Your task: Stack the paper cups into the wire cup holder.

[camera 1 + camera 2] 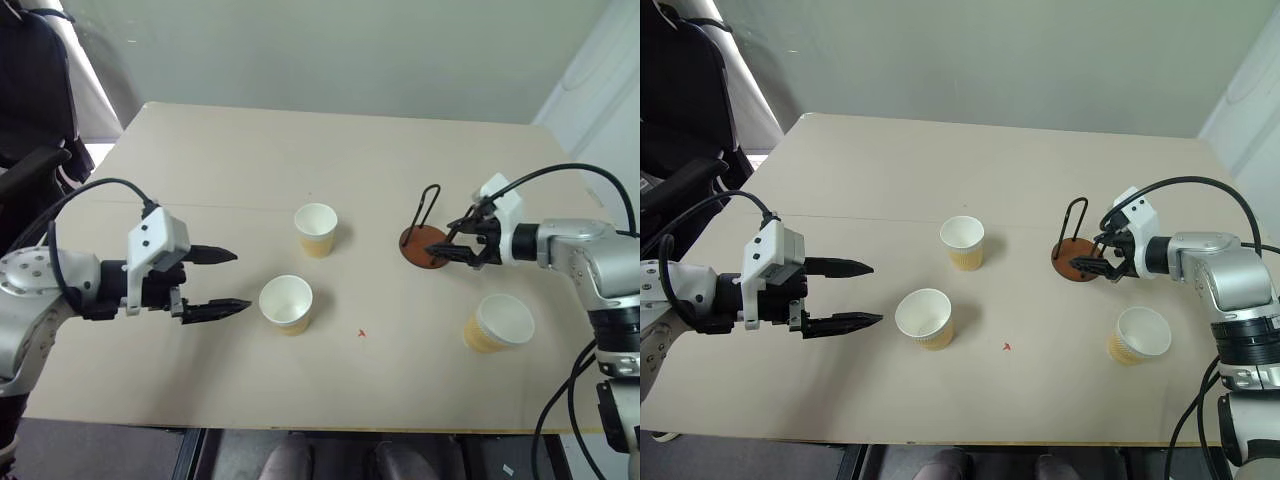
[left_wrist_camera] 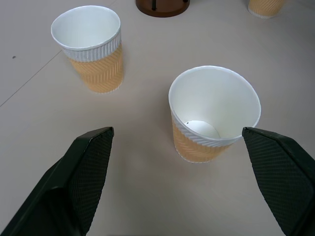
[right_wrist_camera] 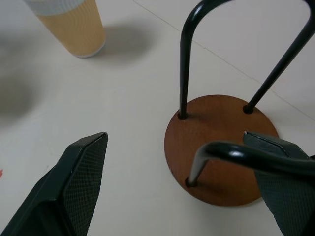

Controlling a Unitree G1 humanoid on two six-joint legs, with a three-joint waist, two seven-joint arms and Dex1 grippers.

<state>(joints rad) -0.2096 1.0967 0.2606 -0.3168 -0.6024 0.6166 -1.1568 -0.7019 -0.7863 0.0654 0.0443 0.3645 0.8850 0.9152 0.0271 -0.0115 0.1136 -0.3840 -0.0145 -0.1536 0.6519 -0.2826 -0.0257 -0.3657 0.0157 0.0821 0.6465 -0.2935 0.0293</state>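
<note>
**Steady the holder, then take the nearest cup by its wall**

Three paper cups stand upright and well apart on the table (image 1: 200,150): the nearest cup (image 1: 286,303) just ahead of the left end effector (image 1: 212,282), the middle cup (image 1: 316,229) further back, and the third cup (image 1: 498,323) near the robot's right side. None is in the wire cup holder (image 1: 424,245) yet, so the stacking has not begun.

The left end effector is spread wide and empty, level with the nearest cup. In the left wrist view that cup sits between the lines of the two fingers (image 2: 83,172) but still beyond their tips. The right end effector (image 1: 1092,263) is also wide open and holds nothing; it is at the holder, with one finger (image 3: 74,182) beside the disc base and the other by a wire loop.

Judging from this, the step in hand is a first grasp of the holder with the right end effector.

- Once the holder is held, advance the left end effector until the fingers bracket the cup's ribbed wall, below the rim.
- Close gently; thin paper will likely crush or ovalise under a hard squeeze.
- Keep the cup upright during the lift.
- As the right end effector takes the holder, grip a loop or the base without tipping it, since the light stand could slide.
</note>
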